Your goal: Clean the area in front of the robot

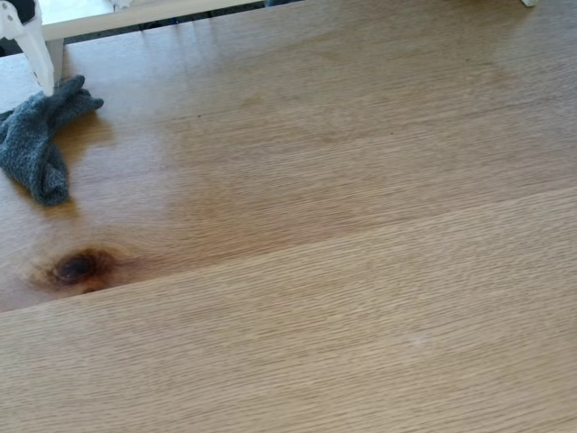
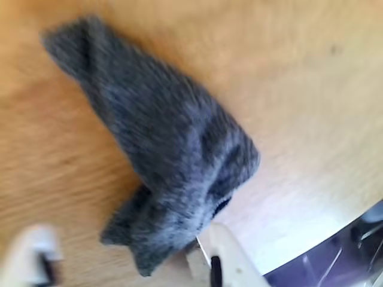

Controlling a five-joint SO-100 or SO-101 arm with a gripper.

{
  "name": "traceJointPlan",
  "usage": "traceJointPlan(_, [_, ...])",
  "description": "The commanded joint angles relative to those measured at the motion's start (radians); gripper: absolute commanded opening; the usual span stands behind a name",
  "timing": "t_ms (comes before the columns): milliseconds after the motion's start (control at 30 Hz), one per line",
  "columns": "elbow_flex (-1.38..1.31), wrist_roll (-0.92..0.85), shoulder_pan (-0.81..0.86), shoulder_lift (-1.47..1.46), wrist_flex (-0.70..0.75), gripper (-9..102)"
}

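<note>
The area is a light-brown oak tabletop (image 1: 361, 298) of wide planks. A crumpled grey knitted cloth (image 1: 36, 144) lies at its far left. The robot's white gripper (image 1: 45, 83) comes down from the top left corner, its pointed tip at the cloth's upper end. In the wrist view, the cloth (image 2: 161, 131) stretches diagonally across the wood. Its lower bunched end lies between the two white fingers (image 2: 230, 263) of the gripper (image 2: 128, 266). The jaws stand wide apart, one on each side of the cloth.
A dark knot (image 1: 77, 267) marks the wood below the cloth, with a browner patch (image 1: 225, 207) to its right. A white board (image 1: 135, 13) runs along the top left. In the wrist view, the table edge (image 2: 317, 254) passes at the bottom right.
</note>
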Motion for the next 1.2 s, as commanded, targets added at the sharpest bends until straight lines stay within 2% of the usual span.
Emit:
traceJointPlan(0, [-0.014,0.110,-0.156,0.164,0.031,11])
traceJointPlan(133, [-0.012,0.247,-0.353,0.262,0.034,9])
traceJointPlan(267, [0.003,0.359,-0.541,0.382,0.051,0])
traceJointPlan(567, [0.005,0.557,-0.810,0.568,0.124,0])
traceJointPlan(833, [0.095,0.541,-0.830,0.775,0.167,0])
traceJointPlan(1167, [0.670,0.394,-0.744,1.302,0.120,0])
